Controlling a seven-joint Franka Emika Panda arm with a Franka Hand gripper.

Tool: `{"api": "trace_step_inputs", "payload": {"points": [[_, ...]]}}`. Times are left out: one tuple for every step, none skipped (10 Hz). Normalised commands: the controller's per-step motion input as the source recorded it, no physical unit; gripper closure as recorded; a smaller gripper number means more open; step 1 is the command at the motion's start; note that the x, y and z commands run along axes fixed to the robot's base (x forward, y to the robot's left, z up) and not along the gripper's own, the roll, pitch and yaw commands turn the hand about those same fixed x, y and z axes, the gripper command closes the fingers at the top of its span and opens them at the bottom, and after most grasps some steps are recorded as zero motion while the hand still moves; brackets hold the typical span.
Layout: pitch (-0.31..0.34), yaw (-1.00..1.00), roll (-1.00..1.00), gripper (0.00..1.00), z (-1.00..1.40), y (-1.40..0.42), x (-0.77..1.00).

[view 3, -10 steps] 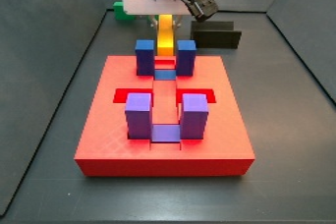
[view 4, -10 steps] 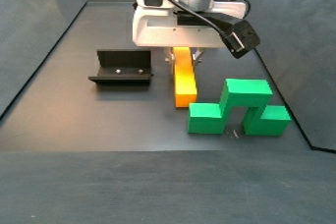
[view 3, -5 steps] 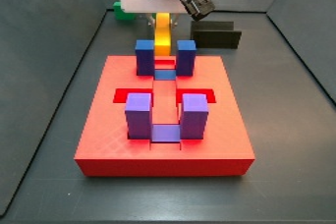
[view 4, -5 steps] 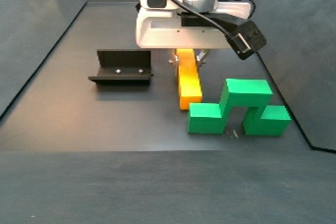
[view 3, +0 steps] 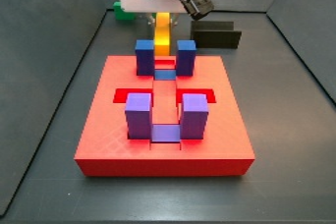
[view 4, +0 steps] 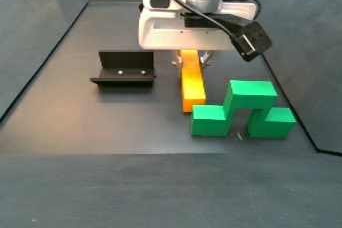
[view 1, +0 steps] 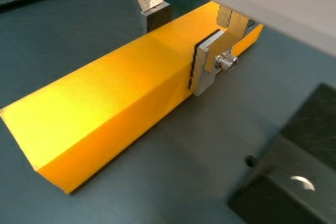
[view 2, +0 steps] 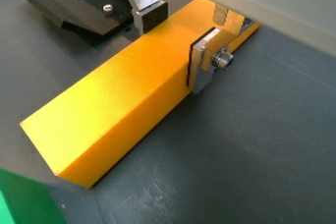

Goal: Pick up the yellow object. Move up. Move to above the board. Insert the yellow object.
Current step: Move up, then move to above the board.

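Gripper (view 1: 184, 33) pinches the yellow bar (view 1: 125, 95) near its middle, a silver finger (view 2: 207, 59) pressed flat against each long side, as both wrist views show. In a side view the bar (view 4: 193, 81) slopes down from the gripper (view 4: 191, 56), its far end beside the green blocks (view 4: 242, 110); whether that end touches the floor I cannot tell. A black fixture (view 4: 123, 69) stands apart on the bar's other side. In a side view the red board (view 3: 164, 118), with blue and purple blocks (view 3: 140, 113) upright on it, lies close to the bar (view 3: 164, 33), which shows behind it under the gripper (view 3: 164, 10)
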Motion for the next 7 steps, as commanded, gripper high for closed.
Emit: {"api": "trace_step_inputs", "payload": {"points": [[0.036, 0.0, 0.0, 1.0, 0.8, 0.01, -0.05], [0.061, 0.0, 0.01, 1.0, 0.61, 0.01, -0.08], [0.034, 0.0, 0.04, 1.0, 0.33, 0.01, -0.04], [0.0, 0.0, 0.0, 1.0, 1.4, 0.0, 0.0], [0.01, 0.0, 0.0, 1.0, 1.4, 0.0, 0.0], [0.041, 0.0, 0.02, 1.0, 1.4, 0.0, -0.03], [0.0, 0.0, 0.05, 1.0, 1.4, 0.0, -0.01]]}}
